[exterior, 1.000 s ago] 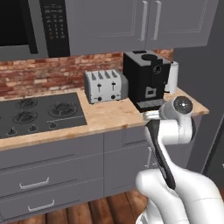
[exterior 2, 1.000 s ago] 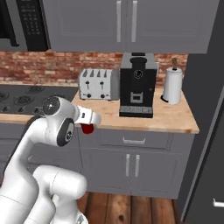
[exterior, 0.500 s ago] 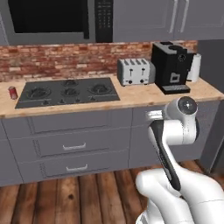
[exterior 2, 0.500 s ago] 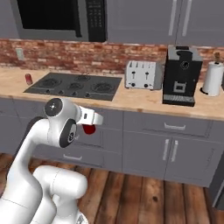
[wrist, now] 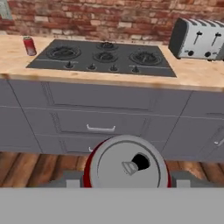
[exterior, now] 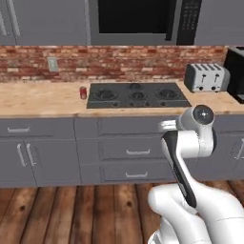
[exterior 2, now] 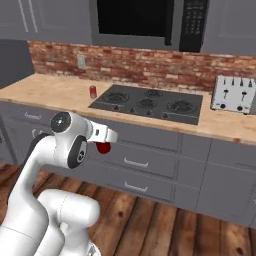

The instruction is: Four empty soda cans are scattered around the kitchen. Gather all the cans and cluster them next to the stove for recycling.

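We carry a can (wrist: 127,165) in the gripper (wrist: 126,180), fingers pressed to its sides, held low before the drawers. Light, thin-walled, slick: grip mid-body, gently. Another can (exterior: 83,92) stands just left of the stove (exterior: 137,95).

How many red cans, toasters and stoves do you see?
Red soda cans: 2, one standing left of the cooktop, one held in the gripper
Silver toaster: 1
Black gas cooktop: 1
Total: 4
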Tool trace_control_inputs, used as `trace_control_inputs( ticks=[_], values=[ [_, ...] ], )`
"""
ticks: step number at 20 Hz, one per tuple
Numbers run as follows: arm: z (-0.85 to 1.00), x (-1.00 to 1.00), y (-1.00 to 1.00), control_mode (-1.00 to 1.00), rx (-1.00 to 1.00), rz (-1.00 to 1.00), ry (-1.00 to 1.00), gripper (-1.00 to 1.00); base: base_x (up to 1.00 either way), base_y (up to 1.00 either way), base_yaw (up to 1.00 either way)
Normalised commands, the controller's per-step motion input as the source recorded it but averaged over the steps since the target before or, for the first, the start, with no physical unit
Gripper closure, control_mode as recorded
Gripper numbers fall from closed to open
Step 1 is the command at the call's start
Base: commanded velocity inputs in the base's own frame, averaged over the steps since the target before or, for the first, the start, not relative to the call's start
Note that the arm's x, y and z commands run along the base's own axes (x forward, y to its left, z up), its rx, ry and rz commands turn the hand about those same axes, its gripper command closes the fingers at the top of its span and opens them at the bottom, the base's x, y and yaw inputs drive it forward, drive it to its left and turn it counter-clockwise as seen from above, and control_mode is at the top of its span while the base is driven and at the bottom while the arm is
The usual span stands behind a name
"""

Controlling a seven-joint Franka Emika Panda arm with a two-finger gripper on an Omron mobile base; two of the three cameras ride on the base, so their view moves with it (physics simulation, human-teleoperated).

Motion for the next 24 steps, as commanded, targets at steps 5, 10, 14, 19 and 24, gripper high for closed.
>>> trace_control_inputs(
  ticks=[5, 10, 14, 19, 24],
  values=[
    [0.00, 0.00, 0.00, 1.00, 0.00, 0.00, 0.00, 1.00, 0.33, 1.00, 0.16],
    [0.00, 0.00, 0.00, 1.00, 0.00, 0.00, 0.00, 1.00, 0.45, 1.00, 0.02],
    [0.00, 0.00, 0.00, 1.00, 0.00, 0.00, 0.00, 1.00, 0.55, 0.98, 0.00],
    [0.00, 0.00, 0.00, 1.00, 0.00, 0.00, 0.00, 1.00, 0.73, 0.74, -0.09],
    [0.00, 0.00, 0.00, 1.00, 0.00, 0.00, 0.00, 1.00, 0.85, 0.51, -0.09]
  ],
)
